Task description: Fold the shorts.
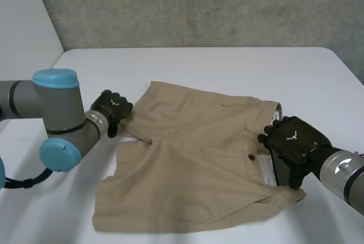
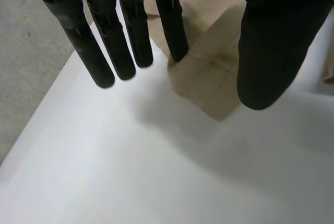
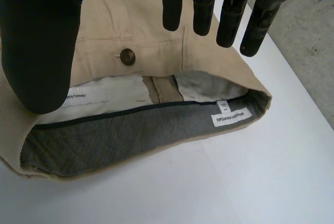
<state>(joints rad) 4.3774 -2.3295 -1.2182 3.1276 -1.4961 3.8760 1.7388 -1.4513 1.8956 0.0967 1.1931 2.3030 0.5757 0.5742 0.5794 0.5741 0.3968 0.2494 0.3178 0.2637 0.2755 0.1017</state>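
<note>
Tan shorts (image 1: 199,158) lie flat on the white table (image 1: 227,67), waistband to the right and leg hems to the left. My left hand (image 1: 111,109) is at the far leg's hem. In its wrist view the fingers (image 2: 135,31) are straight, one tip touches the hem corner (image 2: 209,78), and the thumb stands apart above it. My right hand (image 1: 293,141) hovers over the waistband with straight fingers and a wide thumb (image 3: 42,36). Under it show a brown button (image 3: 127,55), the grey lining (image 3: 130,135) and a white label (image 3: 229,117).
The table's left edge runs well left of my left hand, with a white wall beyond it. Its right edge lies past the waistband. A grey wall (image 1: 199,5) stands behind the table's far edge.
</note>
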